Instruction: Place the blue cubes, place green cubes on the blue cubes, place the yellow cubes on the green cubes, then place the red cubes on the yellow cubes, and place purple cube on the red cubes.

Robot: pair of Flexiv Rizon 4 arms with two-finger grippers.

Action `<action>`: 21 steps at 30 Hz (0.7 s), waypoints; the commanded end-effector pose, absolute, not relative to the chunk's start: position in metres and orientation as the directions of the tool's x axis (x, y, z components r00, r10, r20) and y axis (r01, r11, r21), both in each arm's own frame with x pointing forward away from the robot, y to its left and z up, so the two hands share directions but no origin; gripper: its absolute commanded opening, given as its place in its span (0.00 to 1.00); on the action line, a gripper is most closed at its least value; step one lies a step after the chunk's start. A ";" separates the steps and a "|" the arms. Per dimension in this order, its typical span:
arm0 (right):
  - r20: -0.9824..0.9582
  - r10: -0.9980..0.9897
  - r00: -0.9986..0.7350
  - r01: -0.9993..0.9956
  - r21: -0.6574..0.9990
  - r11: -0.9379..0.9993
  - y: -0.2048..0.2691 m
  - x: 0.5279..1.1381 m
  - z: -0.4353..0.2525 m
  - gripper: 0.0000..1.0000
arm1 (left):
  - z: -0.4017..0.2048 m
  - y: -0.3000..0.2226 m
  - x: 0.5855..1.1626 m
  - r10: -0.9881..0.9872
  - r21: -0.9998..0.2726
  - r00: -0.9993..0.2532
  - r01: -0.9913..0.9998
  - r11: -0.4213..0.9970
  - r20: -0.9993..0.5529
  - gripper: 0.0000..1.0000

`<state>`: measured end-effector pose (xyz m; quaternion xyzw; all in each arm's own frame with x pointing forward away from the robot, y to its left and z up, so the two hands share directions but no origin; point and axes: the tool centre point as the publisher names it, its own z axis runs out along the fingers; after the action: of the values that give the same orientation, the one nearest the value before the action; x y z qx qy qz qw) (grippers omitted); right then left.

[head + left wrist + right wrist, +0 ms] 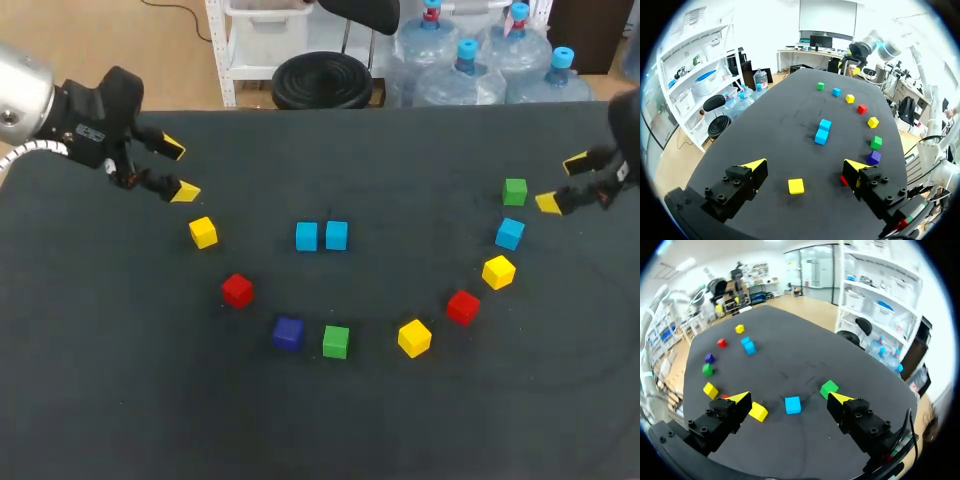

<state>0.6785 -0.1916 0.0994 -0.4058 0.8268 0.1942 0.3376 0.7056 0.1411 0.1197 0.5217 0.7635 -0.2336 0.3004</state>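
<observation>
The right pincer, released and empty like the left pincer, could knock the green cube or yellow cube flanking the blue cube ahead of it.

Silver left arm, black gripper, yellow fingertips

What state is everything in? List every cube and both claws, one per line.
Left claw: open, empty.
Right claw: open, empty.
Two small blue cubes at mid-table: side by side, nothing on top.
Third blue cube: loose, unstacked.
Two green cubes: apart, unstacked.
Three yellow cubes: apart, unstacked.
Two red cubes: apart, unstacked.
Purple cube: unstacked.
</observation>
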 end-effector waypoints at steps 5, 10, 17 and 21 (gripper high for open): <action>-0.721 -0.609 -0.330 -0.865 -0.027 0.501 -0.191 0.687 0.082 1.00 | 0.119 0.142 0.704 0.654 -0.040 -0.271 0.938 0.346 -0.707 1.00; -0.715 -0.629 -0.304 -0.850 -0.094 0.518 -0.191 0.686 0.072 1.00 | 0.119 0.142 0.704 0.654 -0.040 -0.271 0.938 0.346 -0.707 1.00; -0.715 -0.621 -0.322 -0.807 -0.136 0.575 -0.189 0.687 0.052 1.00 | 0.119 0.142 0.704 0.654 -0.040 -0.271 0.938 0.346 -0.707 1.00; -0.726 -0.603 -0.330 -0.810 -0.111 0.576 -0.187 0.689 0.044 1.00 | 0.119 0.142 0.704 0.654 -0.040 -0.271 0.938 0.346 -0.707 1.00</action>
<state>0.6866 -0.1904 0.0509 -0.4417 0.8051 0.1385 0.3708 0.7056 0.1413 0.1197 0.5217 0.7637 -0.2335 0.3001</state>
